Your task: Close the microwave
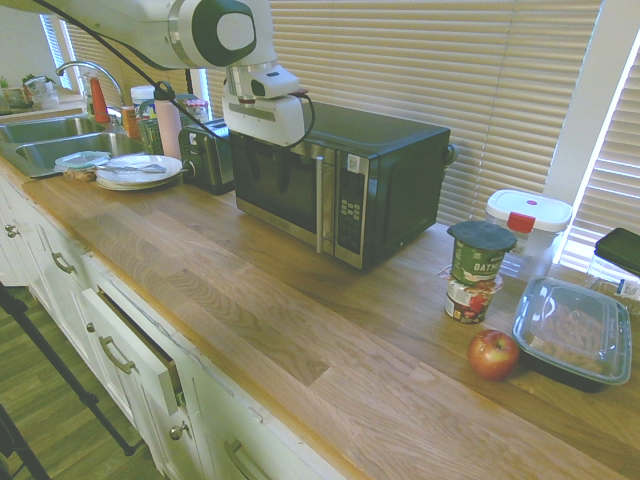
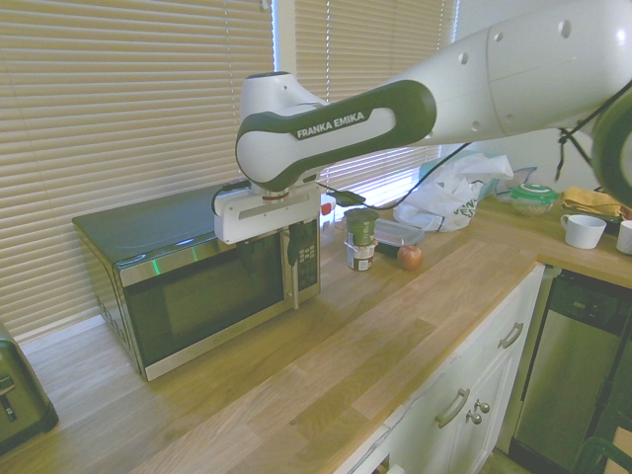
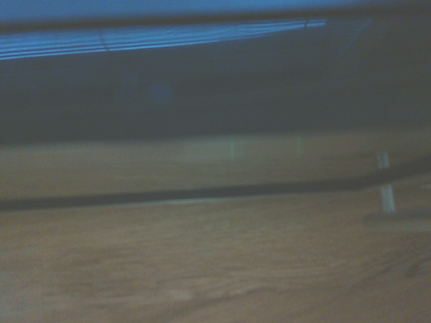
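Microwave, door shut, stands at the counter's back edge beside the toaster. Gripper hangs before the door glass; fingers are fully open.

Microwave door shut, claw before its glass, apple on counter

Tabletop count
One microwave, one toaster, one apple, two stacked cups, several lidded containers, two mugs.
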Available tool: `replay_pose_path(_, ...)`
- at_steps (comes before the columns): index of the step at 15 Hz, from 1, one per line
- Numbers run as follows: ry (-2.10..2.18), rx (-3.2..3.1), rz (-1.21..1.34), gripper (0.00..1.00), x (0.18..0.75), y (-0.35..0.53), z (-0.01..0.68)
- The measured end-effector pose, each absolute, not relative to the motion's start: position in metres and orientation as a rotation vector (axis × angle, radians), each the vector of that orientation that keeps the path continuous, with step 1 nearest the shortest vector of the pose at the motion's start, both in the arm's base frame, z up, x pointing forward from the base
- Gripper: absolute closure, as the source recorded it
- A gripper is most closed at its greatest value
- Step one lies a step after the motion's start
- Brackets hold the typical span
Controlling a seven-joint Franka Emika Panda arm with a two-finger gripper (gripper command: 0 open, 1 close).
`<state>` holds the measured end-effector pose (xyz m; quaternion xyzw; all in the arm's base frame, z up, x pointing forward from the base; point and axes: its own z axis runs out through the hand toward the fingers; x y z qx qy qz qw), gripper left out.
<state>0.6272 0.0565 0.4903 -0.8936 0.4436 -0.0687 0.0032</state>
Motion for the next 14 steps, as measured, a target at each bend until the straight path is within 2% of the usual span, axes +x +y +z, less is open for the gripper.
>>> replay_pose_path(8,1.407,-2.793,-0.175,0.00,0.526,0.011,0.433)
replay_pose_path(14,1.446,-2.764,-0.217,0.00,0.442,-0.011,0.417)
